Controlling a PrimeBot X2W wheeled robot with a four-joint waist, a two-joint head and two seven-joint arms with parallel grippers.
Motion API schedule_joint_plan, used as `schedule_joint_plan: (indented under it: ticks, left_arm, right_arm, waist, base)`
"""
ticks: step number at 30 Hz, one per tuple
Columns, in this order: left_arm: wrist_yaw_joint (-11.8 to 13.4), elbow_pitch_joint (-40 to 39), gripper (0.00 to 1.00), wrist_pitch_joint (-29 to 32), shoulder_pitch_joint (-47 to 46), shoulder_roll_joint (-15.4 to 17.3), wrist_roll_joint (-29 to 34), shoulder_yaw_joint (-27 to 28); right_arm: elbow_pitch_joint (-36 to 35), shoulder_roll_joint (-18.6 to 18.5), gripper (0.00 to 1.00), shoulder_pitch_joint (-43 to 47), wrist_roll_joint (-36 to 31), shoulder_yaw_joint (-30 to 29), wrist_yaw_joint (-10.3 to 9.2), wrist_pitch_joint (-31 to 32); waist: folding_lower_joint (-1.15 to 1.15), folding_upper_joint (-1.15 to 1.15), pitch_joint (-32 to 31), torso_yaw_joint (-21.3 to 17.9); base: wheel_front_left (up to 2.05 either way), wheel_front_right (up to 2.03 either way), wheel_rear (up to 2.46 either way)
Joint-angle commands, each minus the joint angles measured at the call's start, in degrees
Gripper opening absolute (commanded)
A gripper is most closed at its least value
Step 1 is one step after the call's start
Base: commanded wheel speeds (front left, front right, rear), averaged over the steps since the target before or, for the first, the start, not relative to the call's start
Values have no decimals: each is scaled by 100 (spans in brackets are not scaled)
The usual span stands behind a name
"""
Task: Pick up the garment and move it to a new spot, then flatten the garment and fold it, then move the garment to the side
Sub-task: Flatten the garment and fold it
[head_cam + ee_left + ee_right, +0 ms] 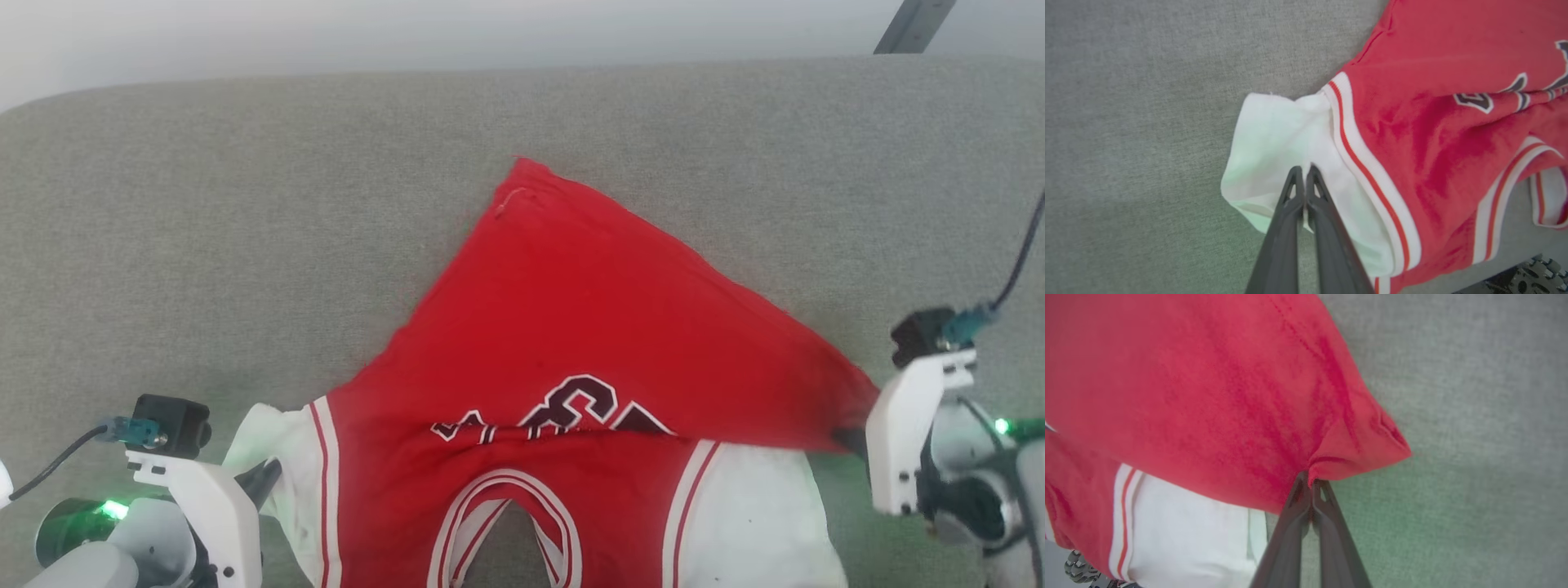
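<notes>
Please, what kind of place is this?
Probably an indoor garment-folding workstation: a grey fabric-covered surface with a rounded far edge, a pale wall behind it, and the red garment lying on it.

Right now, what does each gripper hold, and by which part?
The left gripper pinches the garment by its white sleeve; the right gripper, by a red corner.

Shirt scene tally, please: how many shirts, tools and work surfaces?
Shirt: 1
Tools: 2, left tool and right tool
Grey surface: 1
Total: 4
</notes>
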Motion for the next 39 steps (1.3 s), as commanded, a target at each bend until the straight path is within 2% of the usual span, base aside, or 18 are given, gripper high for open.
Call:
schedule_joint_plan:
  ticks: [1,3,4,5,6,7,11,18,23,30,39]
  left_arm:
    - [-11,-1,0,-12,48,17,16,6]
    - [-28,11,0,-14,11,3,14,8]
    - [-32,25,0,-14,-8,-1,21,4]
    - [-47,42,0,-17,-28,-7,28,3]
    - [-62,57,0,-19,-46,-18,30,-3]
    - [-67,72,0,-17,-64,-30,33,-10]
    - [-122,132,0,-17,-85,-85,31,-51]
    - [-106,78,0,4,-69,-145,7,-89]
    - [-108,44,0,52,-167,-232,84,-158]
    - [-175,41,0,117,-410,-414,214,-285]
    - [-380,190,0,208,-837,-742,362,-471]
  right_arm:
    - [-87,40,0,95,-113,-95,1,-28]
    - [-147,251,0,396,-266,-236,1,-33]
    - [-138,348,22,471,-354,-328,1,-104]
    - [-92,423,54,523,-465,-413,1,-146]
    - [-27,503,96,586,-577,-449,0,-154]
    - [21,567,100,628,-653,-486,0,-156]
    - [-172,702,100,647,-801,-646,-1,-106]
    - [-1549,676,100,380,-928,-947,2,86]
    - [-1804,778,100,-124,-1105,-799,2,-48]
    - [-1088,874,100,-1213,-1263,-229,1,-379]
    - [997,949,100,-2844,-1049,734,2,-987]
  waist:
    - [0,0,19,-14]
    - [0,0,41,-33]
    - [0,0,51,-40]
    - [0,0,59,-46]
    - [0,0,61,-48]
    - [0,0,58,-46]
    - [0,0,3,-19]
    - [0,0,-77,89]
    - [0,0,-66,249]
    - [0,0,32,587]
    - [0,0,287,1115]
  base:
    - [0,0,0]
    - [0,0,0]
    - [0,0,0]
    - [0,0,0]
    - [0,0,0]
    - [0,0,0]
    - [0,0,0]
    - [0,0,0]
    - [0,0,0]
    - [0,0,0]
    - [0,0,0]
